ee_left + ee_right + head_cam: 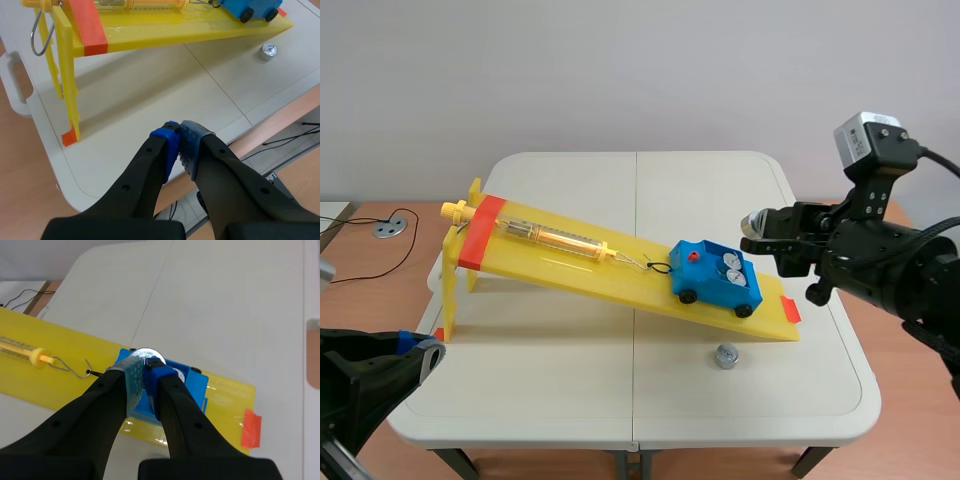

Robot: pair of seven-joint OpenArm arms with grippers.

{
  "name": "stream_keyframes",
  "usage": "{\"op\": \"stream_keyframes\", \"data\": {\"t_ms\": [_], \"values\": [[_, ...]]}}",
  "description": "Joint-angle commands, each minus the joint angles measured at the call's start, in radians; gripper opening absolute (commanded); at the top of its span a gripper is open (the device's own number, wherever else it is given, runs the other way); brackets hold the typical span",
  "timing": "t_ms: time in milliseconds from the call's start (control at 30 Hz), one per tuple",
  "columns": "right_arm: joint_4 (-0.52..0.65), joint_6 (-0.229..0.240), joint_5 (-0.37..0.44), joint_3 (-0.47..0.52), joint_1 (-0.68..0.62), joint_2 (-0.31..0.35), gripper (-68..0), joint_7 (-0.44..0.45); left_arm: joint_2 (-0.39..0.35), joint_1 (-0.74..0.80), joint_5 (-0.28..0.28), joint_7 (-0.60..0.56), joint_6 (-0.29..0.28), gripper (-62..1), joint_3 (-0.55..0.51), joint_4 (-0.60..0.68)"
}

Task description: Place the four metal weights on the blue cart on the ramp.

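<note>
A metal weight is hanging just above the blue cart, pinched in the right gripper. Lowering it straight into the cart's free space is looking wisest. The left gripper, closed empty, is idling far from the cart.

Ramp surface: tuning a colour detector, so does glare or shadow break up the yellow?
Scene view: pale sheen on the ramp below the spring scale. Left wrist view: glossy streaks, shadow on the table beneath. Right wrist view: glare beside the blue cart.
</note>
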Motion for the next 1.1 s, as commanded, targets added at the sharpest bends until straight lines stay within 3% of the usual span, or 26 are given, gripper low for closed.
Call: {"op": "stream_keyframes", "data": {"t_ms": [0, 333, 400, 833, 1067], "values": [[0.035, 0.022, 0.111, -0.010, 0.106, 0.002, -66.9, 0.121, 0.018, -0.008, -0.059, -0.091, -0.032, -58.1, -0.016, 0.072], [-0.164, 0.037, 0.137, -0.012, 0.232, -0.048, -66.9, 0.109, 0.018, -0.008, -0.059, -0.089, -0.032, -58.1, -0.016, 0.072], [-0.188, 0.058, 0.138, -0.013, 0.249, -0.052, -66.9, 0.106, 0.019, -0.008, -0.059, -0.089, -0.032, -58.1, -0.016, 0.072], [-0.217, 0.055, 0.155, -0.019, 0.277, -0.052, -66.9, 0.100, 0.019, -0.008, -0.059, -0.089, -0.032, -58.1, -0.016, 0.072], [-0.288, 0.060, 0.158, -0.019, 0.306, -0.058, -66.9, 0.099, 0.019, -0.008, -0.059, -0.089, -0.032, -58.1, -0.016, 0.072]]}}
